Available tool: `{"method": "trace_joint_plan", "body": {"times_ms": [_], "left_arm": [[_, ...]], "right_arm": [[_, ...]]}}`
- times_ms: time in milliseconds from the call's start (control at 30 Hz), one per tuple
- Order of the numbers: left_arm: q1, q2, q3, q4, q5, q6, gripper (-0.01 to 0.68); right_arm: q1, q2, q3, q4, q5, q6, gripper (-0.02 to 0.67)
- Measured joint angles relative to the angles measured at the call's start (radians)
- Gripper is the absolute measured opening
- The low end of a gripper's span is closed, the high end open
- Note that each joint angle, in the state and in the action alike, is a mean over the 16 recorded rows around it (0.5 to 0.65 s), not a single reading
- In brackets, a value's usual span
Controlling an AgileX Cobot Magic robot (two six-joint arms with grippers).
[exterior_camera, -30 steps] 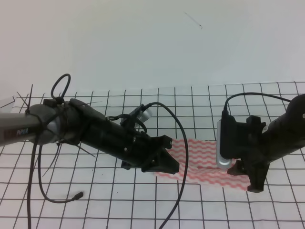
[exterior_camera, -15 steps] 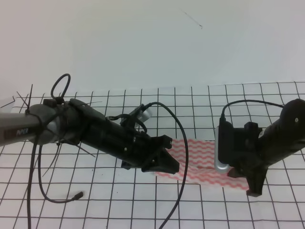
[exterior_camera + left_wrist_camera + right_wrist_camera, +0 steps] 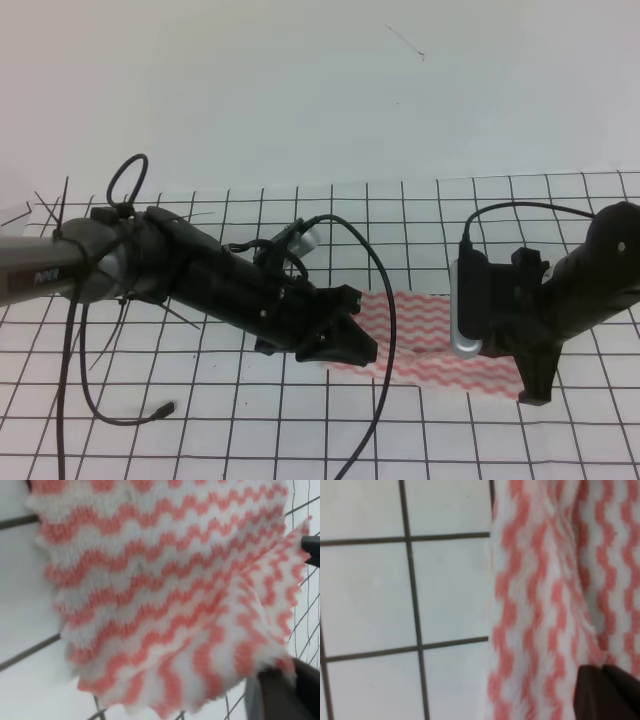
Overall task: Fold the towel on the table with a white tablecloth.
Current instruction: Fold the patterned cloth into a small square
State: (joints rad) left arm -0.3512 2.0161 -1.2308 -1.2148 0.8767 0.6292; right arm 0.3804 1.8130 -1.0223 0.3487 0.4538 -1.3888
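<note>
One towel (image 3: 430, 340) to fold, and by my read I am partway through the fold. It lies spread on the table (image 3: 200, 420), between my two arms, with part of it drawn over the rest in the high view. No finished fold shows anywhere on it.

From the left wrist view, the towel's near corner is lifted off the cloth and puckered into a ridge that runs up from the dark fingers (image 3: 280, 695) at the lower right. I judge the left gripper (image 3: 345, 345) clamped on that corner, at the towel's left end. The rest of the towel in that view lies flat, with its scalloped edge against the white table.

The right gripper (image 3: 530, 385) sits at the towel's right end. In its wrist view a dark fingertip (image 3: 605, 690) rests on the striped fabric, and the cloth runs in soft wrinkles toward it. I take it to be pinching the towel there, though I see only one finger, so I hold that loosely.

So both ends look gripped, with one edge raised and on its way over the towel. Left to do, as I judge it: lay it on the opposite edge and let go. The thin fabric will sag between the two grips, so the ends should travel together.
</note>
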Motion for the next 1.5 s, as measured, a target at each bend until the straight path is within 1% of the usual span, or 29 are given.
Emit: {"method": "trace_joint_plan", "body": {"times_ms": [333, 467, 633, 1033, 1267, 1500], "left_arm": [[0.029, -0.001, -0.030, 0.001, 0.068, 0.003, 0.311], [0.052, -0.001, -0.058, 0.002, 0.105, 0.006, 0.363], [0.088, -0.001, -0.100, 0.003, 0.141, 0.011, 0.377], [0.162, -0.002, -0.151, 0.021, 0.179, 0.022, 0.379], [0.182, -0.003, -0.153, 0.044, 0.191, 0.025, 0.379], [0.186, -0.003, -0.153, 0.057, 0.195, 0.032, 0.379]], "right_arm": [[0.000, 0.000, -0.001, -0.001, -0.006, 0.010, 0.000], [0.000, 0.000, -0.001, -0.001, -0.026, 0.017, 0.000], [0.000, 0.000, -0.003, -0.001, -0.067, 0.026, 0.000], [0.000, 0.061, -0.072, -0.022, -0.120, 0.042, -0.001], [0.000, 0.123, -0.142, -0.050, -0.111, 0.059, -0.001], [0.000, 0.161, -0.191, -0.096, -0.095, 0.087, -0.001]]}}
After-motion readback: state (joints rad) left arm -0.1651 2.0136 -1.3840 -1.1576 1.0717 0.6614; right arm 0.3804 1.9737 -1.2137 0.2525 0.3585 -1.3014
